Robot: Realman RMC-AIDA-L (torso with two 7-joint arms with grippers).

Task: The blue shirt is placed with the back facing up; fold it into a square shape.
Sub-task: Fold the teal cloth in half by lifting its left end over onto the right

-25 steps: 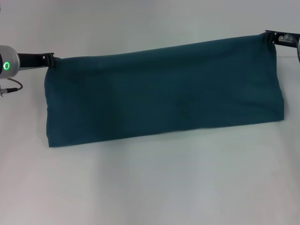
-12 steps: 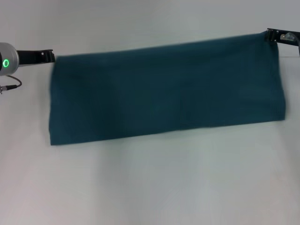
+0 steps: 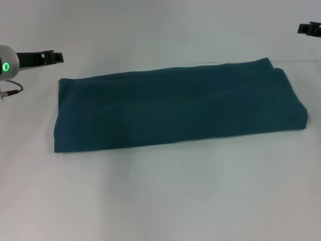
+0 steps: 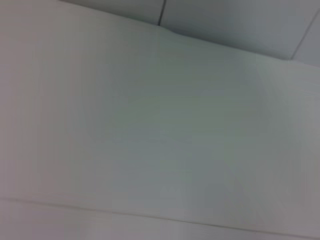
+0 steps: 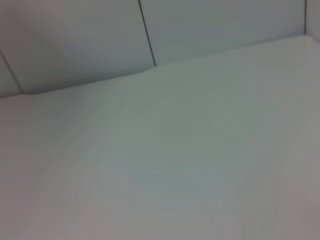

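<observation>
White tabletop [image 3: 165, 201] fills the head view; both wrist views show only bare pale surface and wall panels. The shirt [image 3: 175, 108] lies flat on the table as a long dark-teal band, running from left to right across the middle, plain side up, no lettering visible. Half a second ago its far edge hung lifted between the two grippers; that edge is now dropped onto the layer beneath, so this fold is laid. Left gripper [image 3: 56, 57] stands just beyond the shirt's far-left corner, clear of the cloth and holding nothing; how far its jaws gape cannot be told. Right gripper [image 3: 306, 28] sits at the far right, well clear, empty, jaw gap likewise unreadable. Judgement: the band is still oblong; a further end-to-end fold is needed for a square.
</observation>
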